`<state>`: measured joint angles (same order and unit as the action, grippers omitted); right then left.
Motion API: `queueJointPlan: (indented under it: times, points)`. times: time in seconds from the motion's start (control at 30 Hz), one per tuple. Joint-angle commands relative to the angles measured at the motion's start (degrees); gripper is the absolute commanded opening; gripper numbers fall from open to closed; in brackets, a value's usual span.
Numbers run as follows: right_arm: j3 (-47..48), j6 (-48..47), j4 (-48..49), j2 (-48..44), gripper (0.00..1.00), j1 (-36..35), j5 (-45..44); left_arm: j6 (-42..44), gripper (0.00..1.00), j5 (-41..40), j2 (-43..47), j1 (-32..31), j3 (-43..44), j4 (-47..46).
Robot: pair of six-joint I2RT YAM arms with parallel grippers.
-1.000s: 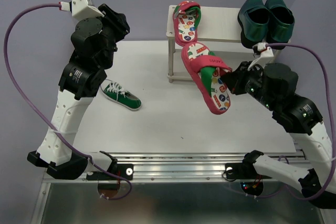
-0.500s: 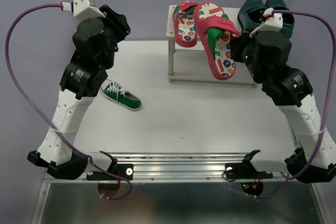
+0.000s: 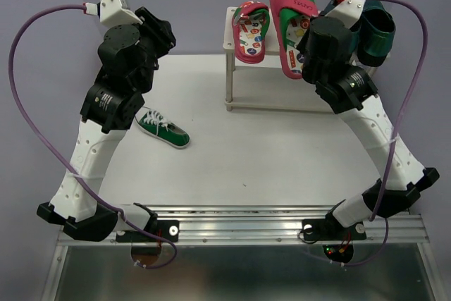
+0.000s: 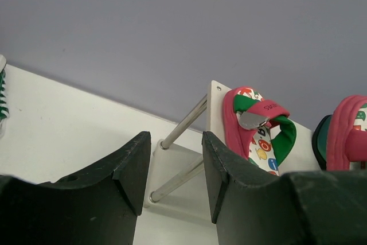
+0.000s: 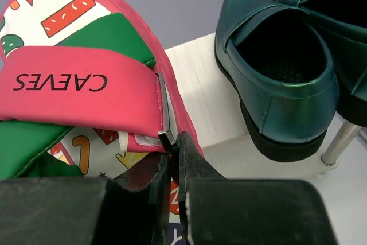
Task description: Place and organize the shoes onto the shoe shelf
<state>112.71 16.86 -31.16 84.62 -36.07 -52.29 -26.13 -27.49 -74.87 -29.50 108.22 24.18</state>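
My right gripper (image 5: 172, 164) is shut on the edge of a red flip-flop (image 3: 292, 19) with a green strap and patterned insole, and holds it over the middle of the pale shoe shelf (image 3: 232, 37); the flip-flop also fills the right wrist view (image 5: 86, 78). The other red flip-flop (image 3: 251, 29) lies on the shelf's top left and shows in the left wrist view (image 4: 255, 127). Two dark teal loafers (image 5: 275, 67) stand on the shelf's right end, partly hidden by my right arm in the top view (image 3: 377, 29). One green sneaker (image 3: 162, 128) lies on the table. My left gripper (image 4: 172, 164) is open and empty, raised left of the shelf.
The white table (image 3: 211, 167) ends at a metal rail (image 3: 239, 220) in front. Purple walls close the back and sides. The shelf's metal lower bars (image 4: 180, 179) show in the left wrist view. A purple cable (image 3: 35, 125) loops off the left arm.
My right gripper has carried the red flip-flop from above the table in front of the shelf up and back, to over the shelf top. The left arm has not moved.
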Motion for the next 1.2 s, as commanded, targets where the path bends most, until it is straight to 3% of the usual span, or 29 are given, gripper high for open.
queueJointPlan:
  times: [0.0, 0.37, 0.77, 1.17]
  points:
    - [4.4, 0.9, 11.6, 1.3, 0.01, 0.7, -7.6, 0.8, 0.51, 0.1, 0.9, 0.2, -0.4, -0.9]
    - [4.1, 8.6, 11.6, 6.4, 0.01, 6.0, -7.8, 1.9, 0.51, -1.4, 2.7, 0.5, -1.0, -0.2]
    - [2.6, 13.4, 11.6, 8.7, 0.01, 10.9, 0.7, 3.1, 0.52, -2.7, 4.3, 1.1, -2.1, -0.6]
    - [2.2, 16.1, 10.7, 9.9, 0.01, 11.5, 5.8, 3.2, 0.52, -2.7, 4.3, 1.6, -2.3, -0.5]
